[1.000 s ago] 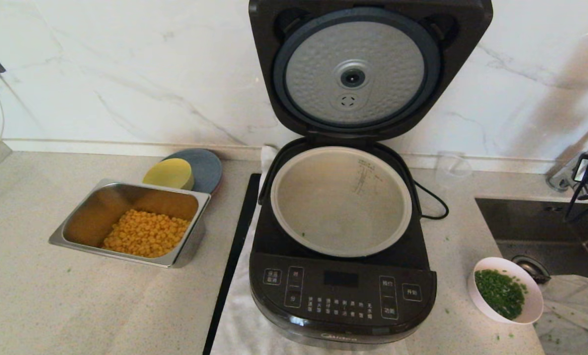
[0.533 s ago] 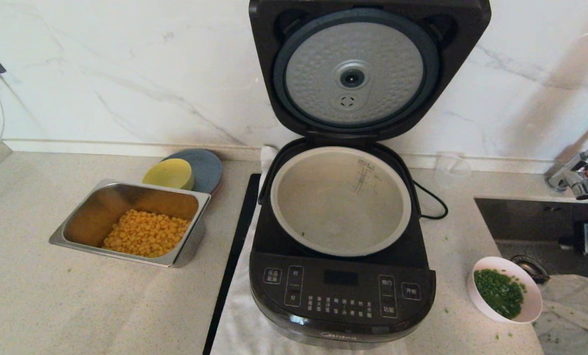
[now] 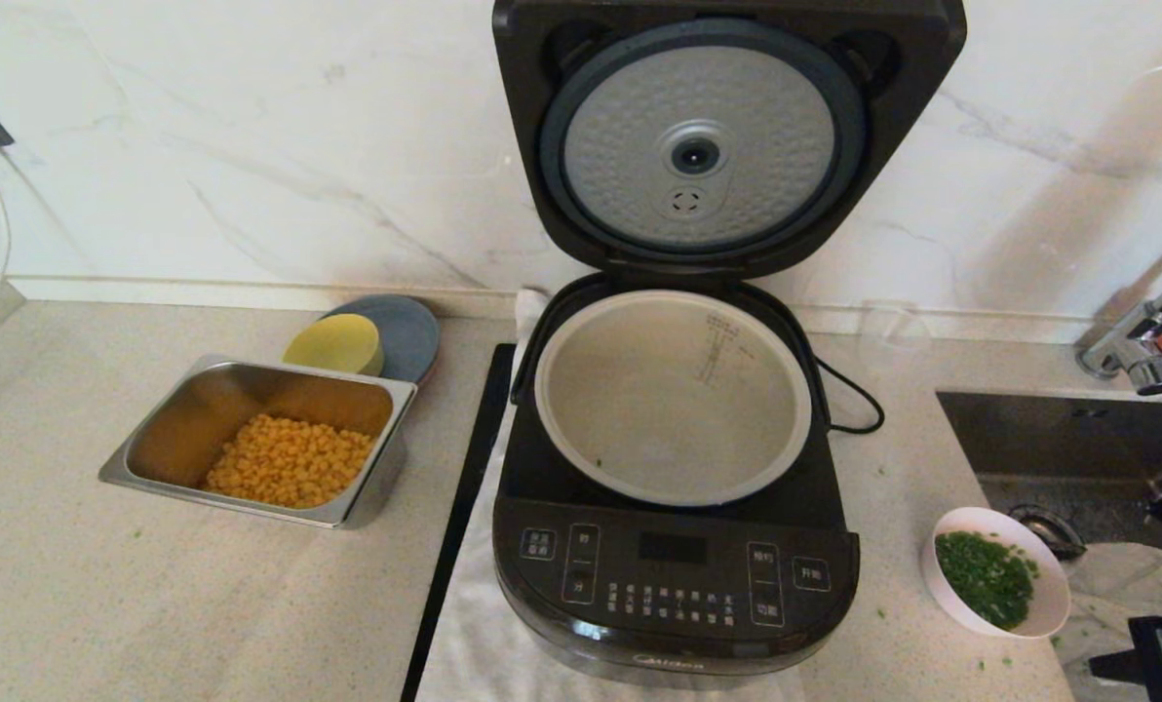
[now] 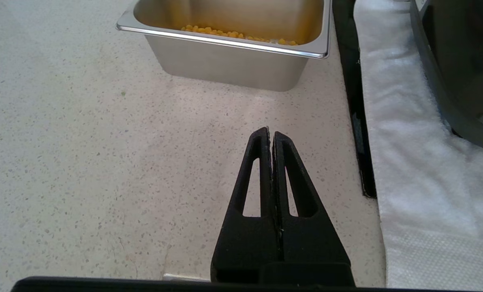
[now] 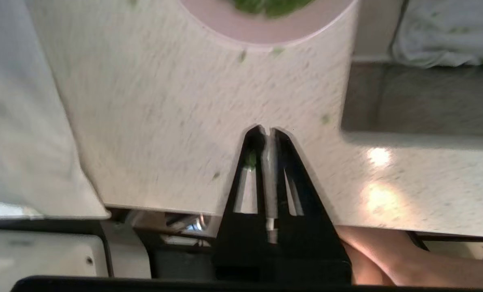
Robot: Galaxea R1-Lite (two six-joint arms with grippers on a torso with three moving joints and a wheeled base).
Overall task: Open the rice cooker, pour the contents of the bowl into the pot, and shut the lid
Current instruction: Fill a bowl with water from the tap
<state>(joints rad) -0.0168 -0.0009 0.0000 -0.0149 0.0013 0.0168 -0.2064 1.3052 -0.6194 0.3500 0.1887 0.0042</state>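
The black rice cooker (image 3: 674, 575) stands mid-counter with its lid (image 3: 698, 146) swung up, dimpled silver disc facing me. Its grey-beige pot (image 3: 674, 390) is bare except for a green fleck or two. To its right, the small pale bowl (image 3: 1054, 595) holds chopped green herb contents (image 3: 986, 577). My right arm's end (image 3: 1151, 651) sits low at the near right, just nearer than the bowl. In the right wrist view, the right gripper (image 5: 268, 130) is open by a thin gap, empty, pointing at the bowl (image 5: 266, 30). The left gripper (image 4: 270, 133) is shut above bare counter.
A steel tray (image 3: 152, 429) of corn sits on the left, with a yellow bowl (image 3: 335, 343) and a grey plate (image 3: 410, 331) behind it. A sink (image 3: 1059, 439) and a faucet (image 3: 1142, 351) are at right. A crumpled cloth (image 3: 1117, 595) lies beside the bowl. A white towel (image 3: 474, 643) lies under the cooker.
My right arm has dropped from beside the faucet, over the sink, to the near right corner close to the bowl. Cooker, bowl and tray have not moved.
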